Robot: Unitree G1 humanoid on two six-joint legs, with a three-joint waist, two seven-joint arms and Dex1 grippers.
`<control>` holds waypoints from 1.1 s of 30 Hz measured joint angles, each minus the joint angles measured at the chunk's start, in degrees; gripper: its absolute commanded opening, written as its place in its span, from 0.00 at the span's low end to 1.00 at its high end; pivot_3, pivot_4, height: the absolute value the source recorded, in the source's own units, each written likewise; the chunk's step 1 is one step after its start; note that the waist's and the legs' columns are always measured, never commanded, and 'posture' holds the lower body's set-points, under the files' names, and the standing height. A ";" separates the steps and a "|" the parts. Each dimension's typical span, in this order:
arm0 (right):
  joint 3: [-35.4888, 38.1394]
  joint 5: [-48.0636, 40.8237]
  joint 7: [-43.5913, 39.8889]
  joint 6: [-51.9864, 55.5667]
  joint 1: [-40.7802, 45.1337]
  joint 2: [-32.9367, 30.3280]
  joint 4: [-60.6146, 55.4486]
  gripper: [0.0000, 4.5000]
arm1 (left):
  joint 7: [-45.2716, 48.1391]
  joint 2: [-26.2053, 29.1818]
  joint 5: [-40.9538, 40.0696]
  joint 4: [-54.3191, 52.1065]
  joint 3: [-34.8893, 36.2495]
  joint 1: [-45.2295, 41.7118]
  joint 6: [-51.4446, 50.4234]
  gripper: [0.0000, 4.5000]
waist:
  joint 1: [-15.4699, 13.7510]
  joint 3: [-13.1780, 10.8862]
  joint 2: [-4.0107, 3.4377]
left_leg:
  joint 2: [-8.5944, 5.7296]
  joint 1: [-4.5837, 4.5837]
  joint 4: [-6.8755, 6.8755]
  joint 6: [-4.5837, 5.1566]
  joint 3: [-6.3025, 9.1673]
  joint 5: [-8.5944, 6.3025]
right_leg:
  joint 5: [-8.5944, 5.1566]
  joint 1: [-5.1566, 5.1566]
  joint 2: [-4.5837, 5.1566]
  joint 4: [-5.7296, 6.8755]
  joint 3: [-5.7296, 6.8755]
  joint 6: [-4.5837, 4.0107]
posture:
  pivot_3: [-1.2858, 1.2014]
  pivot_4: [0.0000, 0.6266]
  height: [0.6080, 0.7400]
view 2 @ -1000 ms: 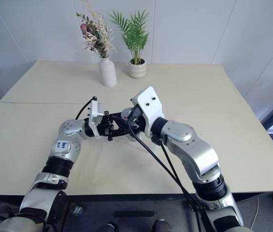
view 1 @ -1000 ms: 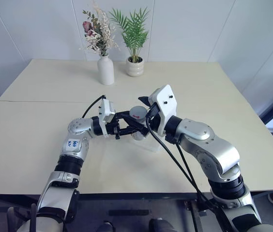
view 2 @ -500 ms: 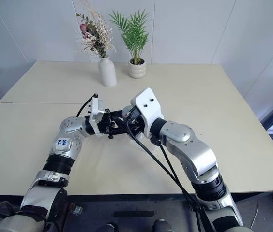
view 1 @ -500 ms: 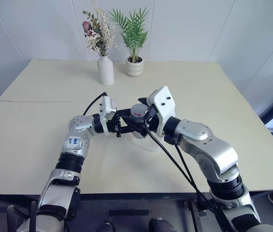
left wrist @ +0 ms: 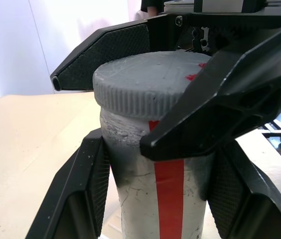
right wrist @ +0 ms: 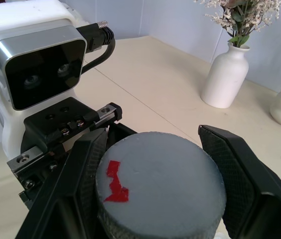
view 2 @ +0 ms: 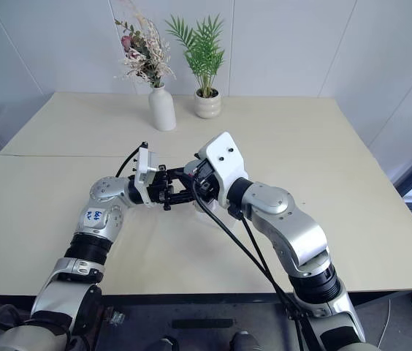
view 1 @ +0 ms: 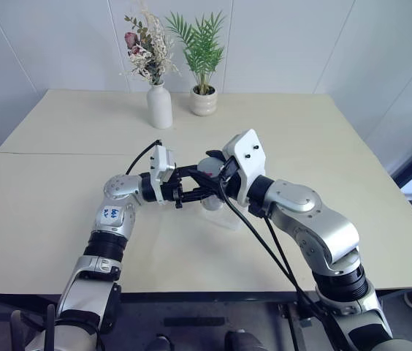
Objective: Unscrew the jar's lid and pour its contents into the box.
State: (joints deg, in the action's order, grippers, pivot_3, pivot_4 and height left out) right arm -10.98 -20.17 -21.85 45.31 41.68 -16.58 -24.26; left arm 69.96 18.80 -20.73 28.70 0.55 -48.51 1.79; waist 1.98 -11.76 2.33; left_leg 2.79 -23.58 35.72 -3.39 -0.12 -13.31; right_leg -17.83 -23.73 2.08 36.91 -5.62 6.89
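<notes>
With my left gripper (left wrist: 155,199) clamped on the jar (left wrist: 153,189) body and right gripper (right wrist: 163,184) closed on the lid (right wrist: 163,191) just above — ribbed rim grips well, jar looks light, stiff — twist there.

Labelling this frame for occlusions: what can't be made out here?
- Contents of the silvery-grey jar with the red stripe: hidden by its wall and the round grey ribbed lid, wrist views.
- Transparent plastic box: mostly behind the right arm, head views.
- Jar base: cut off at the left wrist view's edge.
- Right gripper pads' contact: hidden behind the lid.
</notes>
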 measured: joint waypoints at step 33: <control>5.57 -12.50 -33.70 -6.26 4.80 -11.77 11.27 0.58 | 16.00 -0.98 -5.09 6.06 -2.78 -5.33 -1.84 0.51 | 0.01 -0.01 -0.01 | 0.02 -0.05 0.09 0.04 0.03 -0.02 | 0.00 0.00 -0.05 -0.03 0.00 0.01 | 0.52 0.24 1.00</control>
State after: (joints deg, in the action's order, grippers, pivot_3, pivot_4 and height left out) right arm -5.41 -32.67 -55.56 39.05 46.47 -28.36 -12.99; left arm 85.96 17.83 -25.82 34.77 -2.23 -53.84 -0.05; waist 1.99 -11.77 2.32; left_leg 2.81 -23.63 35.81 -3.35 -0.09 -13.33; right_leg -17.83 -23.73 2.03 36.88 -5.63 6.89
